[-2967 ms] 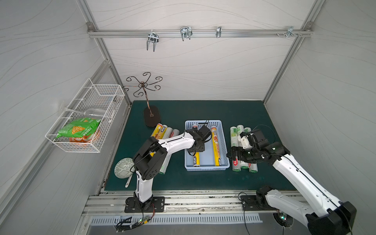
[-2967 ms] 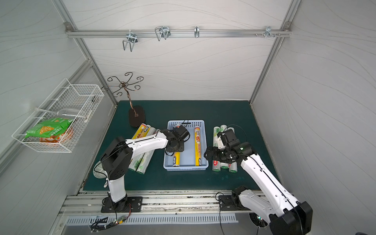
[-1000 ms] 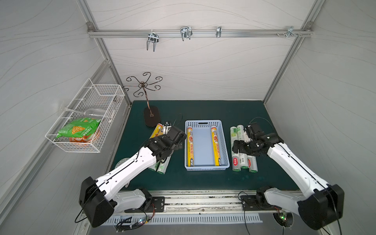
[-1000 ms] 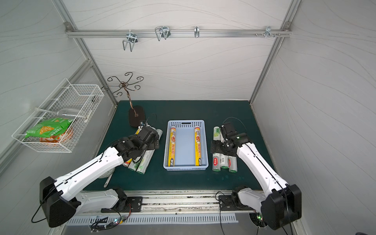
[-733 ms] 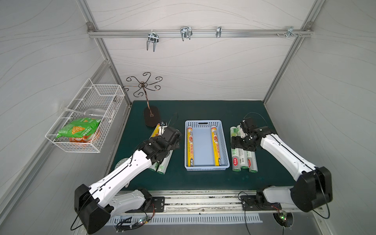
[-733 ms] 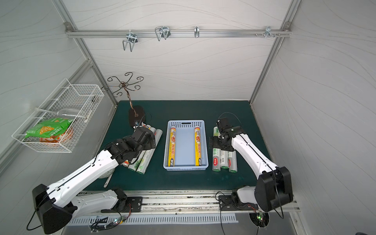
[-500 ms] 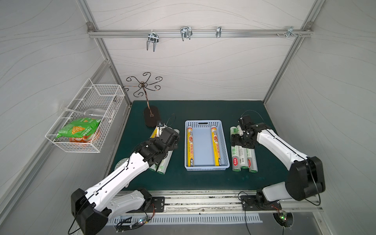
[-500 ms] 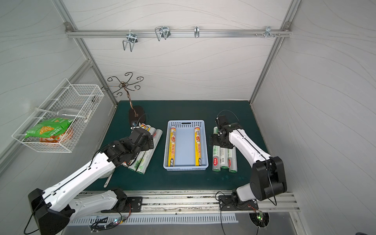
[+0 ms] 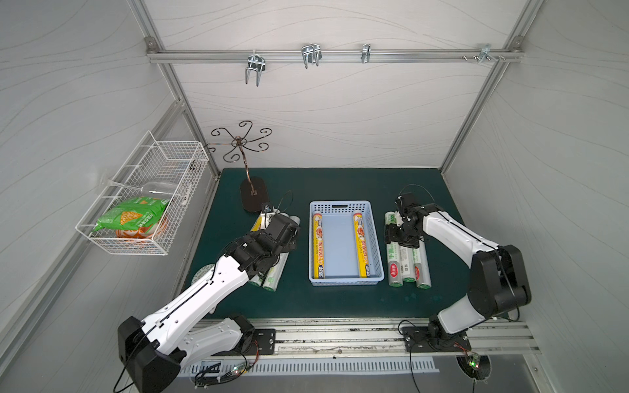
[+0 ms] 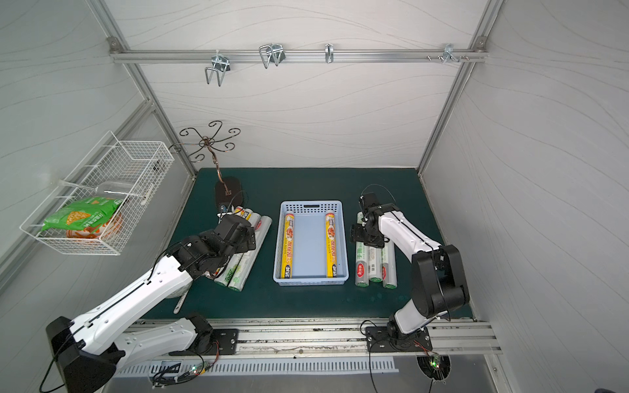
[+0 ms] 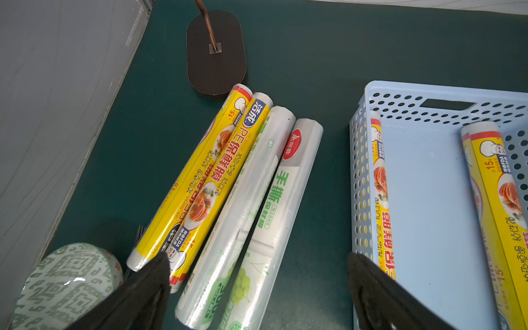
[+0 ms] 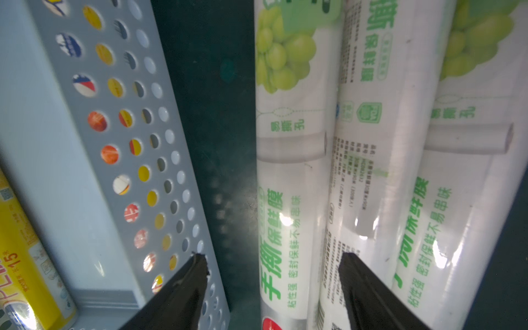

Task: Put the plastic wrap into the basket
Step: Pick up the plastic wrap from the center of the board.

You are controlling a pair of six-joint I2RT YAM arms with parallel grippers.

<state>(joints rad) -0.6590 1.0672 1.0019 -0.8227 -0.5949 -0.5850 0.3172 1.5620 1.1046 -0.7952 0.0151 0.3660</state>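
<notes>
The pale-blue basket sits mid-mat with two yellow plastic wrap rolls lying along its long walls. To its left lie two yellow rolls and two white ones. My left gripper hovers open above their near ends and holds nothing. Right of the basket lie three white, green-printed rolls. My right gripper is low over them and open. It straddles the roll nearest the basket wall, one finger by the wall and the other over the seam to the middle roll.
A dark stand with curled hooks rises at the back left, close to the left rolls' far ends. A patterned bowl sits by the left wall. A white wire basket with a snack bag hangs on that wall.
My left gripper has left the basket and drawn back over the left rolls. My right gripper has moved along the right rolls, and its jaws have narrowed round the one nearest the basket.
</notes>
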